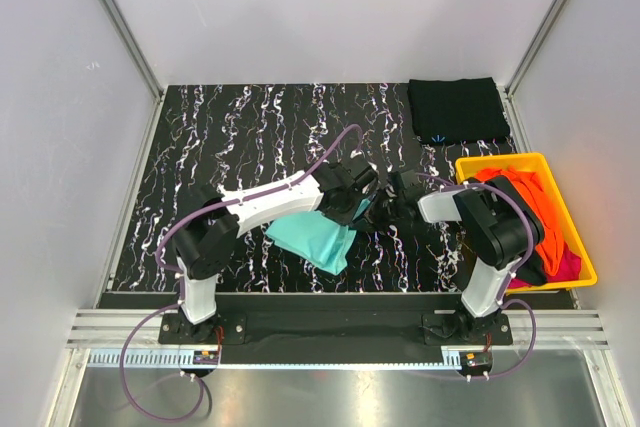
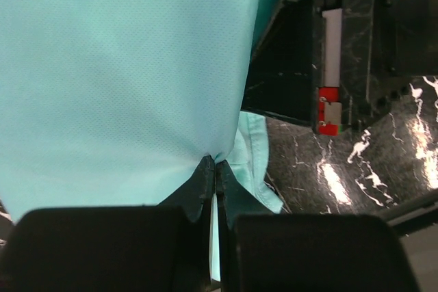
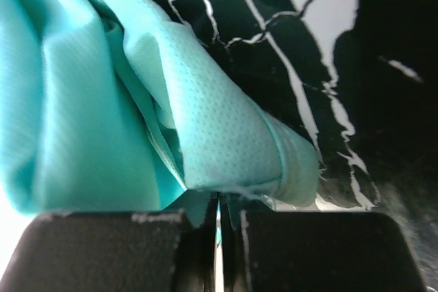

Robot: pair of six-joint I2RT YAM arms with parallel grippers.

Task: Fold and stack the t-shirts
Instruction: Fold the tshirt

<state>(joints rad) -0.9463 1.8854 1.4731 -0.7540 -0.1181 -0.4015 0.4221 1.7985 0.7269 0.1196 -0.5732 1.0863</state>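
A light teal t-shirt (image 1: 312,236) hangs bunched at the middle of the table, held by both grippers. My left gripper (image 1: 362,187) is shut on its cloth (image 2: 123,73), pinched between the jaws. My right gripper (image 1: 385,209) is shut on another edge of the same shirt (image 3: 205,135), just right of the left one. A folded black t-shirt (image 1: 458,109) lies at the back right. An orange t-shirt (image 1: 528,209) and a magenta one (image 1: 567,265) lie in the yellow bin (image 1: 500,161).
The black marbled table top (image 1: 240,137) spreads to the left and back. The yellow bin stands at the right edge beside my right arm. White walls close in the sides and back.
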